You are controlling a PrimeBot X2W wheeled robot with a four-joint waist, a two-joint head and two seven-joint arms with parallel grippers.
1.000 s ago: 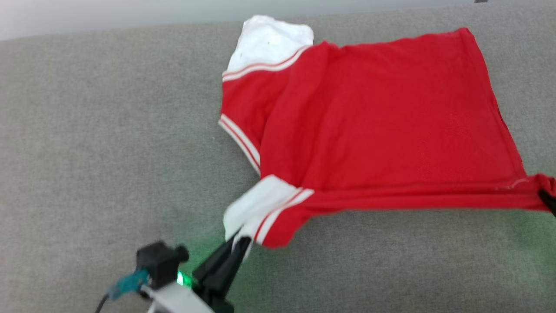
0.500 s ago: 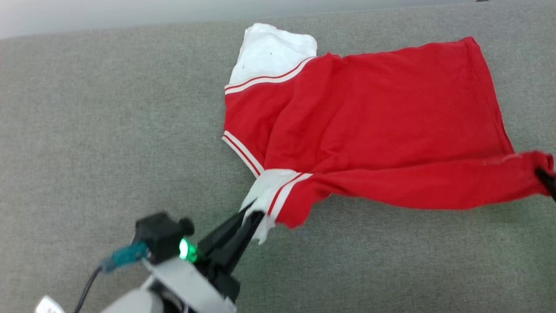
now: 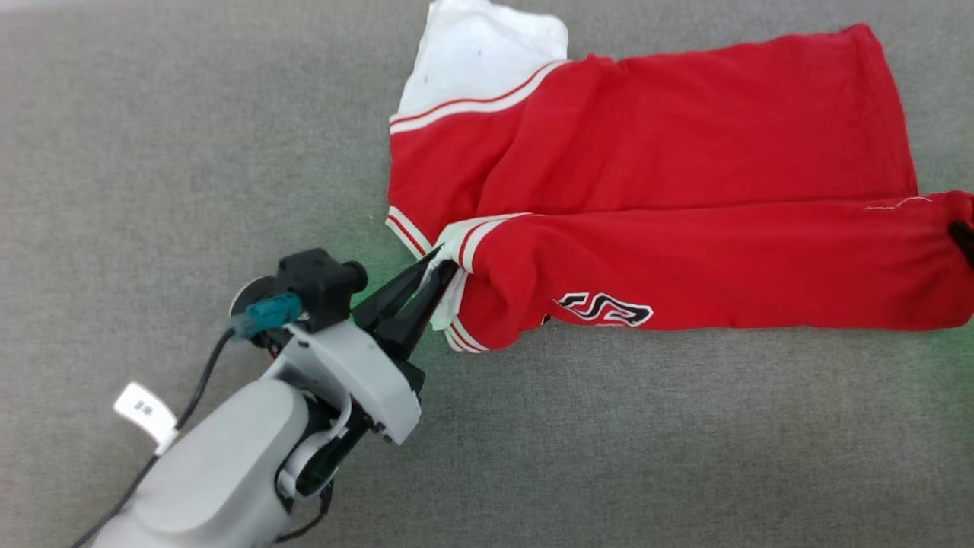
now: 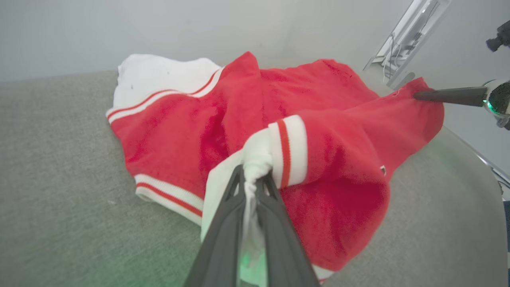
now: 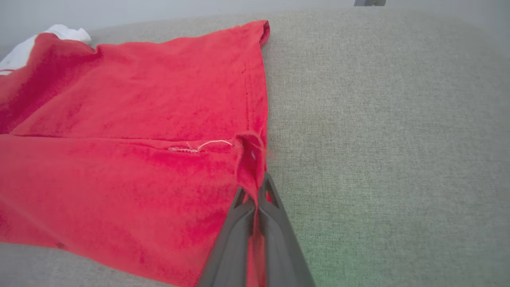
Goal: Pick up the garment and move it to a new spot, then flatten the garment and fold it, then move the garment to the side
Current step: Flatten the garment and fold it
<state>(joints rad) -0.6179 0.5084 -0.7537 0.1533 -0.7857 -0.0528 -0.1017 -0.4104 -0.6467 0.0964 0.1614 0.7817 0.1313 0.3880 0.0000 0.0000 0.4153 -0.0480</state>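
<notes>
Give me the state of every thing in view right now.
Red jersey with white sleeves and white-striped trim: near edge folded over, black lettering showing.
Left pincer: shut on the jersey's white fabric.
Right pincer: shut on the jersey's red corner.

The garment (image 3: pixel 685 152) runs off the head view's right edge; its lettering (image 3: pixel 605 308) is partly hidden

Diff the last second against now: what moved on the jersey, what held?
Left gripper and right gripper carried the near edge of the garment away from the robot, rolling it over the body; black lettering now faces up. Unchanged: both stay shut on their corners, white far sleeve flat on the grey surface.
</notes>
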